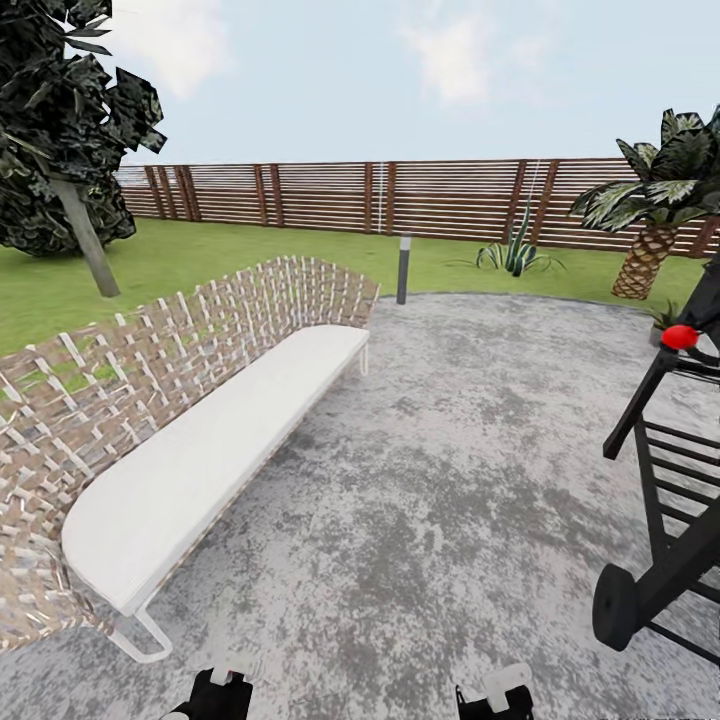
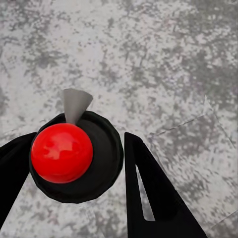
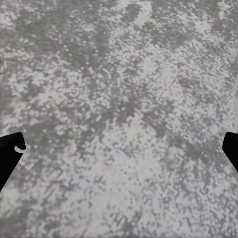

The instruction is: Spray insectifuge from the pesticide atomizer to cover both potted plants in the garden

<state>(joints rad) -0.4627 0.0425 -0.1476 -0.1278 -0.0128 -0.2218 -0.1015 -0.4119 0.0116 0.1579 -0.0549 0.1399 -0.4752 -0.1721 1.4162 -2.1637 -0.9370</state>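
Left pincer (image 2: 94, 168): your black fingers close around a red ball on a black disc; whether that's the atomizer, you can't tell.
Right pincer (image 3: 119, 148): spread wide, empty, above mottled grey paved patio (image 1: 450, 480).
Progress: spraying seems not begun; one small potted plant (image 1: 664, 320) at the patio's far right edge.

The patio (image 1: 450, 470) looks like rough, mottled grey stone, matt throughout. The bench (image 1: 200, 470) has a smooth white matt seat, a backrest of woven tan and white strips, and thin white legs that look like metal. The fence (image 1: 440, 195) is brown slatted wood. A black rack (image 1: 680, 500) looks matt, with a glossy red ball (image 1: 680, 336). The palm trunk (image 1: 645, 262) is scaly and rough.
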